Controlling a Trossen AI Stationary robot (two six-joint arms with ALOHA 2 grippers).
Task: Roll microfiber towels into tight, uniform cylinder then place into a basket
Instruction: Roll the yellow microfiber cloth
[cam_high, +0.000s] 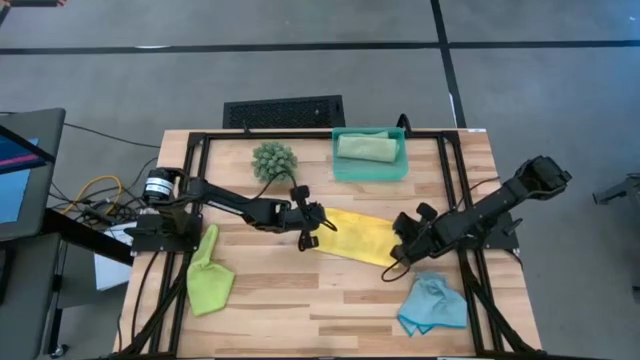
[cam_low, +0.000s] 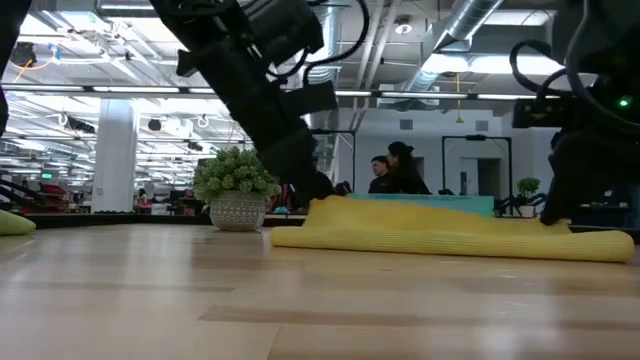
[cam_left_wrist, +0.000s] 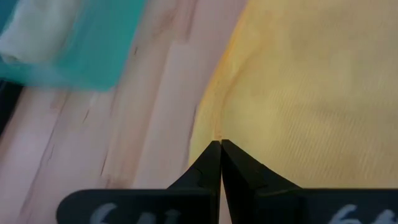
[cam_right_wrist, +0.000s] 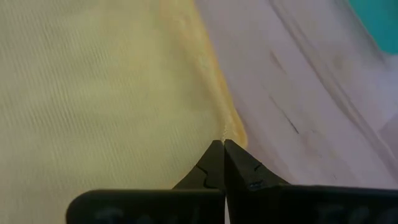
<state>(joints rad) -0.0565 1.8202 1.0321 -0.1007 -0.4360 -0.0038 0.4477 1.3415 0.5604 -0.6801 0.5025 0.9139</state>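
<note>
The yellow towel (cam_high: 357, 236) lies as a slanting strip at the middle of the table. My left gripper (cam_high: 320, 224) is shut at its left end and my right gripper (cam_high: 399, 253) at its right end. In the low view the yellow towel (cam_low: 450, 235) has a thick, rolled-looking near edge resting on the wood. A sage green rolled towel (cam_high: 366, 147) lies inside the teal basket (cam_high: 398, 170) at the far edge. The lime green towel (cam_high: 208, 278) lies crumpled near left, and the light blue towel (cam_high: 432, 305) near right. My left gripper pinches the yellow towel's left edge (cam_left_wrist: 214, 127) between its two fingertips, slanting down from the table's left. The cloth beyond it lies spread on the table. My right gripper pinches the towel's right corner (cam_right_wrist: 235, 129) between its fingertips, slanting down steeply from the right. The cloth next to that corner rests on the wood.
A round spiky plant ball (cam_high: 273, 160) in a pot stands far left of the basket. A black slotted grille (cam_high: 283, 110) lies beyond the far edge. Bare wood (cam_high: 310, 300) lies between the lime and blue towels. In the low view, people (cam_low: 395, 168) stand beyond the table.
</note>
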